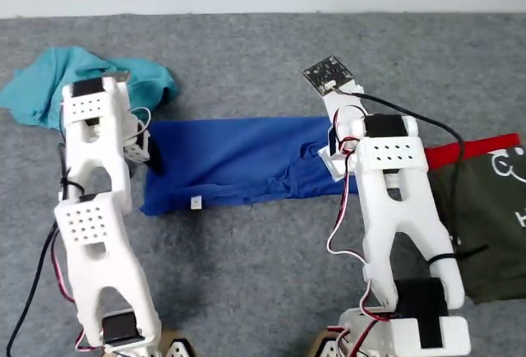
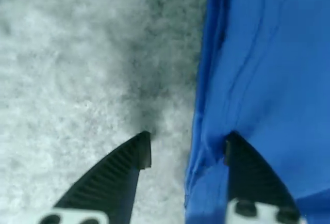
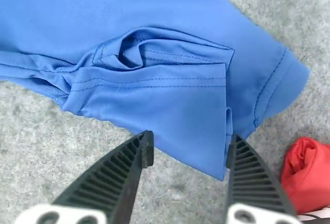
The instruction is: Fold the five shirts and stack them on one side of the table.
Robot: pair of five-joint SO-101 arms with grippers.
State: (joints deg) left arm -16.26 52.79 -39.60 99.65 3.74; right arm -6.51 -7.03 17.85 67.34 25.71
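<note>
Folding looks mid-way on the blue fabric shirt: it lies as a long flat strip across the centre of the high view, on the grey felt-like table cover. Left gripper sits at the strip's left end, fingers apart, one over the blue edge and one over bare cover. Right gripper sits at the right end, fingers apart, straddling the hem corner. Neither holds cloth yet.

Crumpled teal shirt is upper left. Red shirt and dark green shirt are at the right edge.

Next move, my guess: pinch one end, keep all layers caught, and carry it over to halve the strip. Slipped layers are the risk.
</note>
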